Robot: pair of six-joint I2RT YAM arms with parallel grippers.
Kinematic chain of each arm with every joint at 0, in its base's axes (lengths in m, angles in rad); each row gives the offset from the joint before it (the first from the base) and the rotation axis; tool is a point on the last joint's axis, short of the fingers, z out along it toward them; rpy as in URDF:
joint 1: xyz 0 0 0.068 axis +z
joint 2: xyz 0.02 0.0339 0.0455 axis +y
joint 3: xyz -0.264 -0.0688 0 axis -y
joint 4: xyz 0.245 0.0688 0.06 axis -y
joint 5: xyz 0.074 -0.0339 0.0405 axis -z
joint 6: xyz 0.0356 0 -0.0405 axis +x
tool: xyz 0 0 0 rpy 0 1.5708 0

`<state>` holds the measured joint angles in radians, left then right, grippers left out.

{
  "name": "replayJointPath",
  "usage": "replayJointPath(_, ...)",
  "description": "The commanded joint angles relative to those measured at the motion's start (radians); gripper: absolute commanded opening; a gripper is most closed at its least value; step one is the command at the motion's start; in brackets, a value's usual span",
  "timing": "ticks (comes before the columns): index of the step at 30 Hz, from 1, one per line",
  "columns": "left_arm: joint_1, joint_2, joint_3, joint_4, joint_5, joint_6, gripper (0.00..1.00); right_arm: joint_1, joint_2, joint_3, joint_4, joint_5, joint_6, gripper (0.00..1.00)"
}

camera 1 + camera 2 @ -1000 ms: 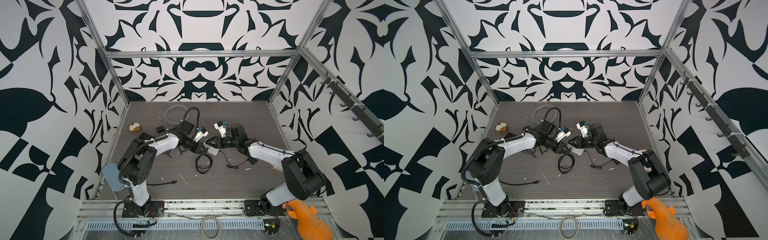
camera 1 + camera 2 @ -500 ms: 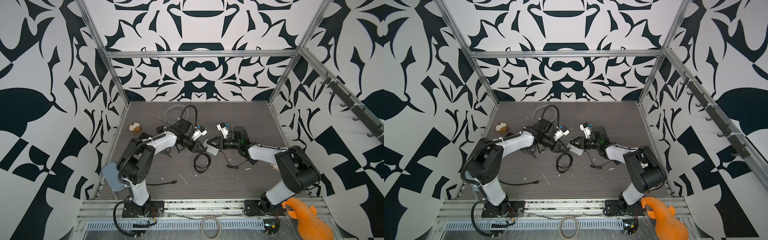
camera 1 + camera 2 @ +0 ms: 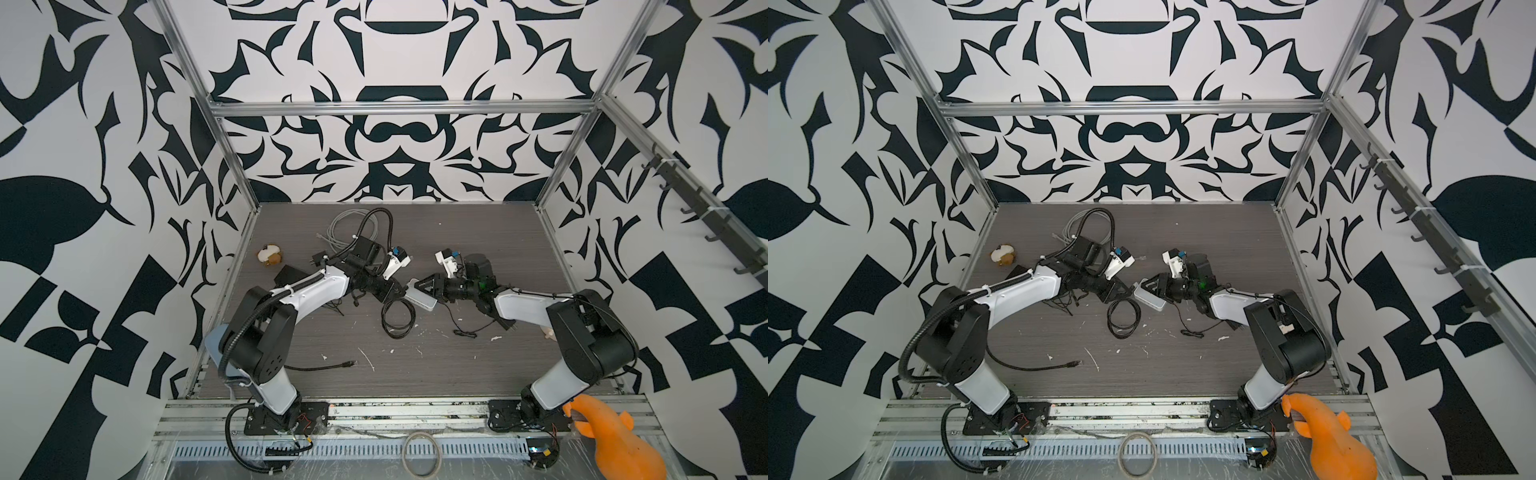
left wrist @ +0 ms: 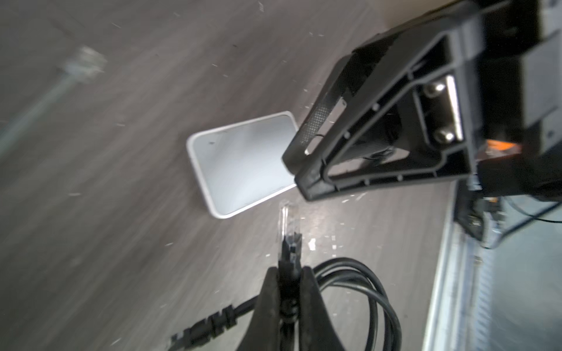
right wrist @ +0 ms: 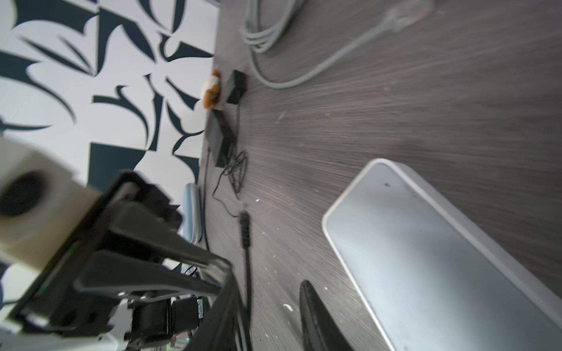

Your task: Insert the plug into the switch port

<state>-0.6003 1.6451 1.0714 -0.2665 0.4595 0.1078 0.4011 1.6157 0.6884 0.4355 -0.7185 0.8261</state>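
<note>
Lining-up step. Left end effector clenched on plug; right end effector grasping switch. Port hidden. Next: aim plug, push straight.

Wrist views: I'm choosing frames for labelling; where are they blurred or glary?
Left wrist view: dark wood-grain tabletop streaks with motion blur, clear cable plug is legible. Right wrist view: flat white switch box carries soft sheen; left gripper is smeared.
</note>
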Motion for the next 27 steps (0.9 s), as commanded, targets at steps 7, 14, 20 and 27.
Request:
replayJointPath(7,-0.141,-0.117,-0.122,0.214,-0.585,0.227,0.00,0.024,-0.033,0.022,-0.012,0.214,0.271,0.38)
replayJointPath(14,-0.202,-0.126,-0.175,0.334,-0.767,0.334,0.00,0.072,-0.008,0.061,0.111,0.183,0.380,0.38)
replayJointPath(20,-0.237,-0.115,-0.187,0.365,-0.800,0.362,0.00,0.147,-0.002,0.077,0.132,0.270,0.445,0.40)
replayJointPath(27,-0.244,-0.117,-0.188,0.363,-0.794,0.366,0.00,0.156,0.017,0.050,0.249,0.278,0.494,0.40)
